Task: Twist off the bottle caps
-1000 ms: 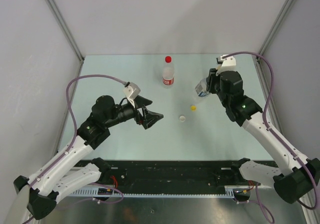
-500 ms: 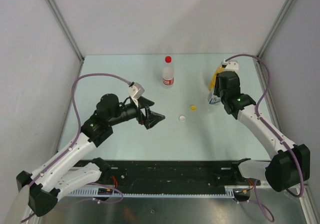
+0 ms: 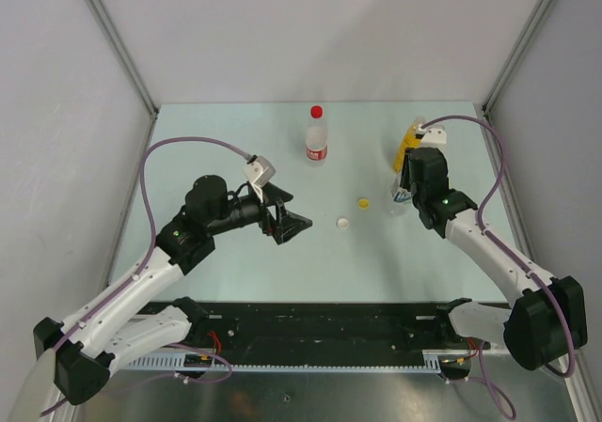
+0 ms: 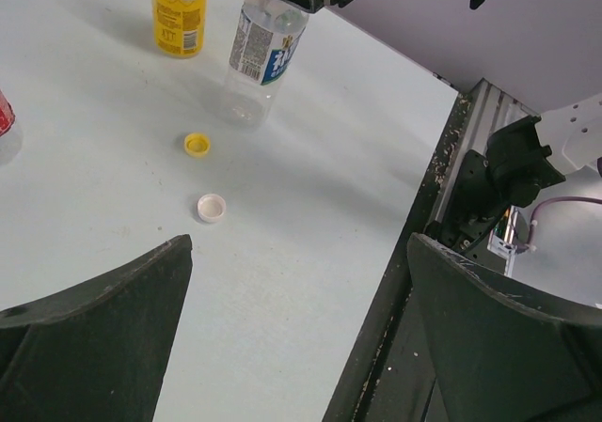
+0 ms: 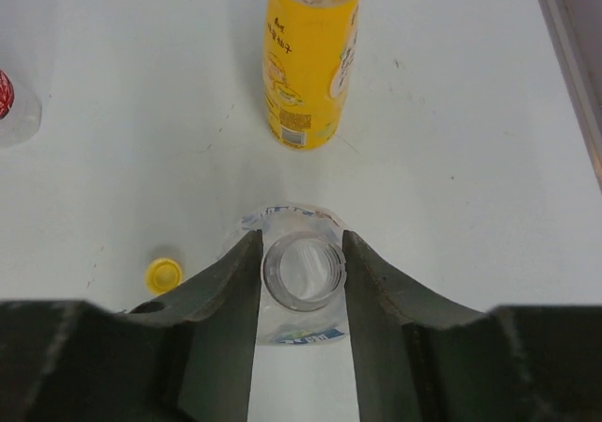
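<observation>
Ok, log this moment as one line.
left jaws: open, empty | right jaws: shut on blue-label bottle neck | yellow cap, white cap: loose on table | red cap: on red-label bottle

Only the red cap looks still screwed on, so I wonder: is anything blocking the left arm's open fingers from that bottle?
Nothing visible. Bare table lies between the left fingers and the red-capped bottle; the yellow cap and white cap lie off to the right.

I work in a robotics lab cell: plain grey panels (image 3: 329, 27) framed by aluminium posts (image 3: 113, 37) wall in the pale table (image 3: 376, 243) ahead of my left gripper (image 3: 293, 223), and behind it a black rail (image 3: 320, 323) carries loose wiring (image 3: 214, 339).
</observation>
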Controlling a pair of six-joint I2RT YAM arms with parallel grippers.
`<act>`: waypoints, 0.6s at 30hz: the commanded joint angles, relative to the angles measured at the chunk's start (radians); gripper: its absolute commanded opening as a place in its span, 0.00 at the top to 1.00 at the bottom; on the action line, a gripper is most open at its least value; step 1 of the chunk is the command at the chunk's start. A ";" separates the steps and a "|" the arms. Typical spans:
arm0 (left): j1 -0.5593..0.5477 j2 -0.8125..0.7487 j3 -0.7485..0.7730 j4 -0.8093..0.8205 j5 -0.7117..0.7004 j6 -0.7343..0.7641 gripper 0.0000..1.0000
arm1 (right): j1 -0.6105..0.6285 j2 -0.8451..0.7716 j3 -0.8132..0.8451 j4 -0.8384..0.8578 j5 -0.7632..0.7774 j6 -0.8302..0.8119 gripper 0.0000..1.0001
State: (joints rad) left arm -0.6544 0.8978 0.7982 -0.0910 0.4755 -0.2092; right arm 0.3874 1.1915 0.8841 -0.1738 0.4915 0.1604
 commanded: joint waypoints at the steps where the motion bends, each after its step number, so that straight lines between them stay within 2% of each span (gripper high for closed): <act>1: -0.004 -0.015 0.013 0.025 0.018 0.008 0.00 | 0.008 -0.035 -0.010 0.015 -0.026 -0.004 0.50; 7: -0.005 -0.022 0.007 0.025 0.027 0.006 0.00 | 0.010 -0.081 -0.010 0.038 -0.073 -0.003 0.32; 18: -0.004 -0.043 -0.007 0.023 -0.007 -0.002 0.01 | 0.008 -0.194 -0.010 0.089 -0.196 0.004 0.16</act>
State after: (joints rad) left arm -0.6544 0.8753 0.7982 -0.0906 0.4812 -0.2096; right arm 0.3916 1.0527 0.8703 -0.1463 0.3500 0.1608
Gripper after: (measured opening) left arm 0.994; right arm 0.808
